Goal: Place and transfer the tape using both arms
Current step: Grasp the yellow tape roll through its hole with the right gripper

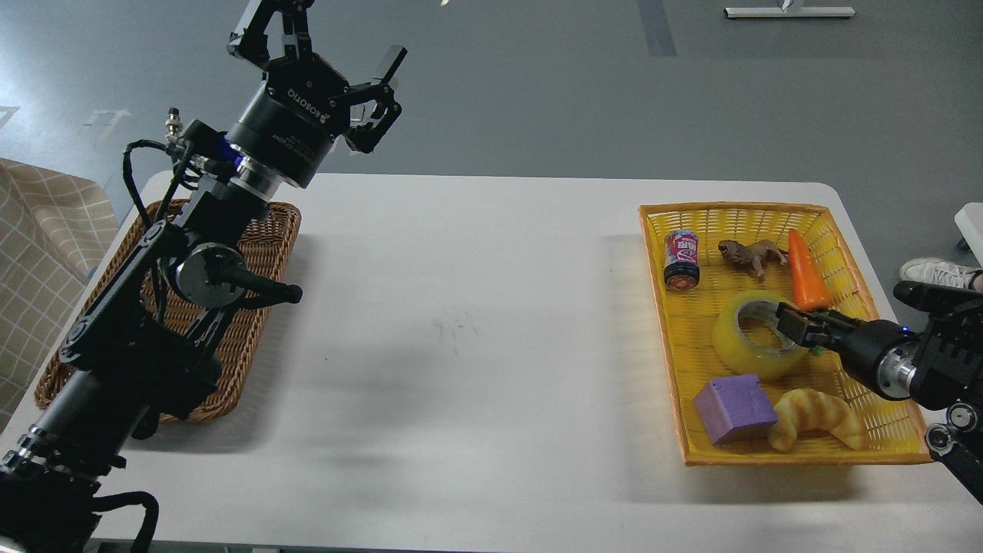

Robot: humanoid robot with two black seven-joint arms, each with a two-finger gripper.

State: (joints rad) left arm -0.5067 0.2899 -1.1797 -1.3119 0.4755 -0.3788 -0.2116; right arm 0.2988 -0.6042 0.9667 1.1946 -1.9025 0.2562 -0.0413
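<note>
The yellow tape roll (743,344) lies flat in the middle of the yellow basket (729,208) at the right. My right gripper (794,328) reaches in from the right edge, with its dark tip at the roll's right rim, over the core. I cannot make out whether its fingers are spread or closed on the rim. My left gripper (338,42) is raised high past the table's back edge at the left, beyond the wicker basket (257,307). It is open and empty.
In the yellow basket are a small can (681,259), a brown toy animal (749,253), an orange carrot (806,270), a purple cube (733,407) and a croissant (815,418). The white table (476,346) lies between the two baskets.
</note>
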